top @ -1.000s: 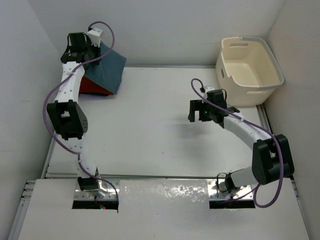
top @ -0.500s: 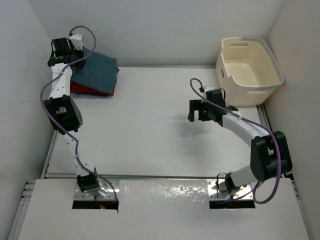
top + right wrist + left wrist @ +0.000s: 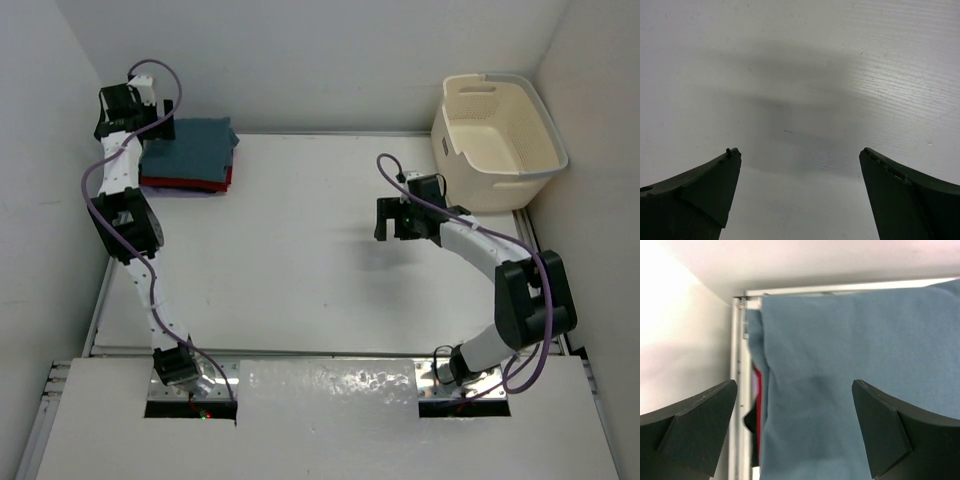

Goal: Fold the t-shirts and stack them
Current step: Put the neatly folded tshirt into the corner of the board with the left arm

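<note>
Teal t-shirt (image 3: 190, 140) is laid folded atop the red t-shirt (image 3: 185, 182) at the desk's (image 3: 300, 260) far left corner, seemingly to free the folding area, with the left pincer (image 3: 795, 385) held wide and empty above it and the right pincer (image 3: 799, 150) spread wide over mid-desk.

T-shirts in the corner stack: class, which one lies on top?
The teal blue t-shirt covers the pile; the red t-shirt shows only an edge beneath.

Matt teal cloth t-shirt (image 3: 850, 365), perforated plastic basket (image 3: 495, 192)
</note>
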Controlling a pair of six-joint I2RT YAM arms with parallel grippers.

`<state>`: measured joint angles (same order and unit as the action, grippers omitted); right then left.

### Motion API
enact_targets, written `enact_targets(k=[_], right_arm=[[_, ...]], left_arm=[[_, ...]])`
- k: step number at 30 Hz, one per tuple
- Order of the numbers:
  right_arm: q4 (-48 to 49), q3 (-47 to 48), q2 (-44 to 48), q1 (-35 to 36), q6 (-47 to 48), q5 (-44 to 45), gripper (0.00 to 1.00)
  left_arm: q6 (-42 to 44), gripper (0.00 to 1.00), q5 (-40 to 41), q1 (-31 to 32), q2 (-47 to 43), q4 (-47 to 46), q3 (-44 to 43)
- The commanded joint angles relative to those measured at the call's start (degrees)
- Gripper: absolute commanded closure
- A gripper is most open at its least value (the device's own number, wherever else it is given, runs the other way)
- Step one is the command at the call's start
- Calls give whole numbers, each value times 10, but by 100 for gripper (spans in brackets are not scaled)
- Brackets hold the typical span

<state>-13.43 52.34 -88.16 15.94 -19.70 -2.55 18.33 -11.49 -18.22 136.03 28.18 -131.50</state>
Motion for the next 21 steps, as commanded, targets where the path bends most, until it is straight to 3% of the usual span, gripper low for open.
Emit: enact_targets(k=[1,7,8,9,12,15,21], right_arm=[[2,27,4,0,-7,-5,1],[-11,32,39,0,-2,-4,1],[-12,29,47,0,-2,-4,1],[-40,34,76,0,7,-2,1],[-54,29,92,0,12,0,1],[-74,17,134,1,19,11,1],[-114,-10,189,0,27,25,1]], left_arm=[[-22,0,28,-16,-23,-48,-29],[-83,0,104,-15,-77,-45,-22],[-109,0,100,-16,-89,-38,-16],[-169,0,29,-13,-158,-24,30],[-237,0,10,-3,-202,-5,65],[-278,0,33,29,-271,-1,148],[-356,0,159,157,-496,-72,463]])
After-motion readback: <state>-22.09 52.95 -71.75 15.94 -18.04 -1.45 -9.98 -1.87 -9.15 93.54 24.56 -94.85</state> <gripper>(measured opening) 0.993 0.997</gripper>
